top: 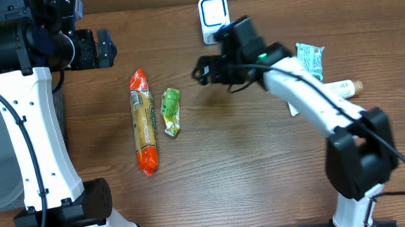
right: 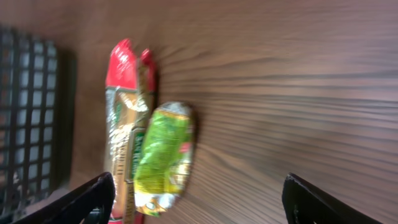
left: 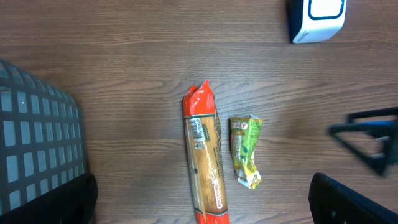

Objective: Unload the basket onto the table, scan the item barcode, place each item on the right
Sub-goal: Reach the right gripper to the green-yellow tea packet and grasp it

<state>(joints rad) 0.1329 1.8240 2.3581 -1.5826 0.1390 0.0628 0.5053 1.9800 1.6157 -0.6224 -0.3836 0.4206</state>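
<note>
Hovers with the right end effector (top: 203,70) spread wide and empty between the white scanner (top: 213,14) and the green snack packet (top: 171,112), flat on the worktop (top: 247,160) just beside the long orange-ended packet (top: 143,120), likely awaiting pickup, left end effector (top: 105,49) equally open, parked aside.

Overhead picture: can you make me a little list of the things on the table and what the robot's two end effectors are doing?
surface: brown wooden table
middle: long clear packet with orange ends and small crinkly green packet, side by side, not touching, lying flat
far edge: white box with blue trim
right side: teal packet, white tube
left side: grey mesh basket
left end effector: open, holding nothing
right end effector: open, holding nothing
</note>
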